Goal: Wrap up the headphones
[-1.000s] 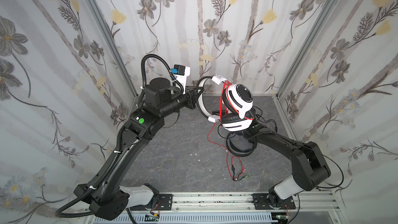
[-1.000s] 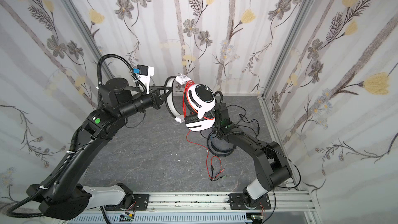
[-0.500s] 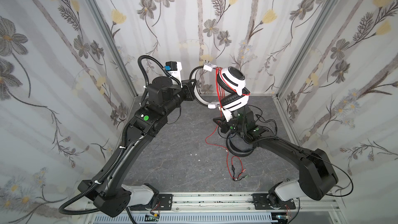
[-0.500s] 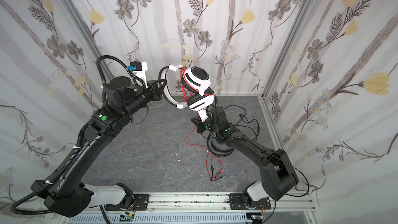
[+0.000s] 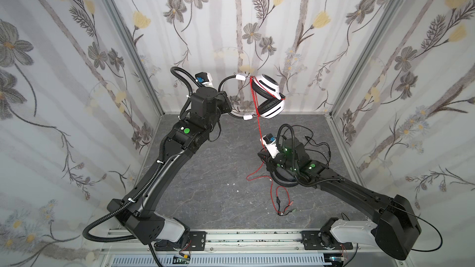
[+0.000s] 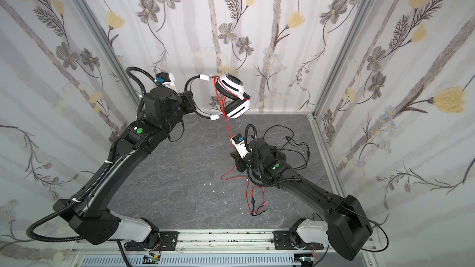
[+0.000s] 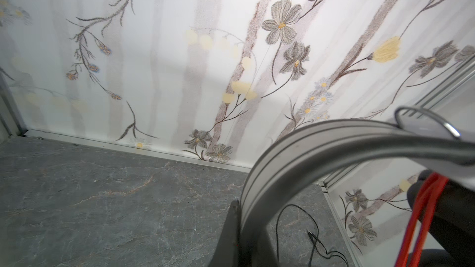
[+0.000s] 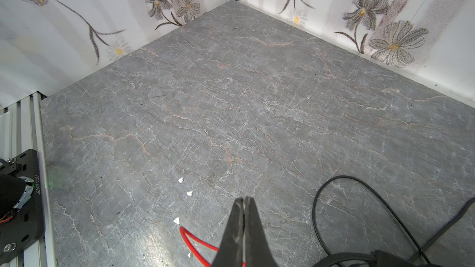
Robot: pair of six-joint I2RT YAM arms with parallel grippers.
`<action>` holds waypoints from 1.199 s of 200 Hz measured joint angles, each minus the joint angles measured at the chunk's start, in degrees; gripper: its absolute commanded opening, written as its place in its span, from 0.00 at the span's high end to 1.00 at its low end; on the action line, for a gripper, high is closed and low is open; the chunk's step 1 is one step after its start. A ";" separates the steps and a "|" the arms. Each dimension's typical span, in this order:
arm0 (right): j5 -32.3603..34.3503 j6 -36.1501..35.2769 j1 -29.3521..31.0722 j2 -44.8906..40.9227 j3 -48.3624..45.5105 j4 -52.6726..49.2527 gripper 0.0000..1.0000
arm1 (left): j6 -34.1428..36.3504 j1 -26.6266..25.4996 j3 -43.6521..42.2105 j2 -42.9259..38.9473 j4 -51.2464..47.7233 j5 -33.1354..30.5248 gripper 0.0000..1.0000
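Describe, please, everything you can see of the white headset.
The white headset hangs in the air near the back wall, its ribbed headband clamped in the shut left hand. Two glossy white cups with black pads fold close together. A thin red cord loops around them, then runs straight down to the right hand, apparently pinched; the rest lies on the tabletop.

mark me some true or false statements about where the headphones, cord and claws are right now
1. The left claw holds the white headphones up off the table. True.
2. The red cord lies wholly on the table. False: it hangs from the white headphones down to the right claw, with only its end on the table.
3. The right claw is wide open. False: it is shut on the red cord.
4. The black headset lies on the table under the right arm. True.
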 measured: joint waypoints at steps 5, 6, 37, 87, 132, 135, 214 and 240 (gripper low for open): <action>0.44 -0.20 0.15 -0.39 0.00 -0.42 1.00 | 0.00 0.00 0.33 0.37 -0.28 -0.76 1.00; 0.48 -0.22 0.17 -0.44 0.00 -0.48 1.00 | 0.00 0.00 0.37 0.44 -0.33 -0.90 1.00; 3.02 -1.18 1.51 -2.58 0.72 -3.52 1.00 | -0.02 -0.02 3.34 3.04 -2.40 -5.95 1.00; 10.25 -5.01 4.13 -3.04 7.30 -12.63 1.00 | 2.16 -0.79 4.72 6.51 -6.56 -13.99 1.00; 18.49 -9.68 6.88 -1.70 14.80 -21.07 1.00 | 10.47 -3.39 2.36 7.23 -8.24 -20.72 1.00; 19.02 -9.97 7.02 -1.55 15.23 -21.53 1.00 | 11.45 -3.58 1.92 7.23 -8.17 -21.16 1.00; 36.79 -22.16 12.31 3.34 24.70 -29.51 1.00 | 36.70 -6.93 -1.70 4.37 -13.68 -20.04 1.00; 40.59 -26.01 13.77 3.96 26.16 -30.03 1.00 | 40.57 -6.88 -3.08 1.86 -18.01 -14.60 1.00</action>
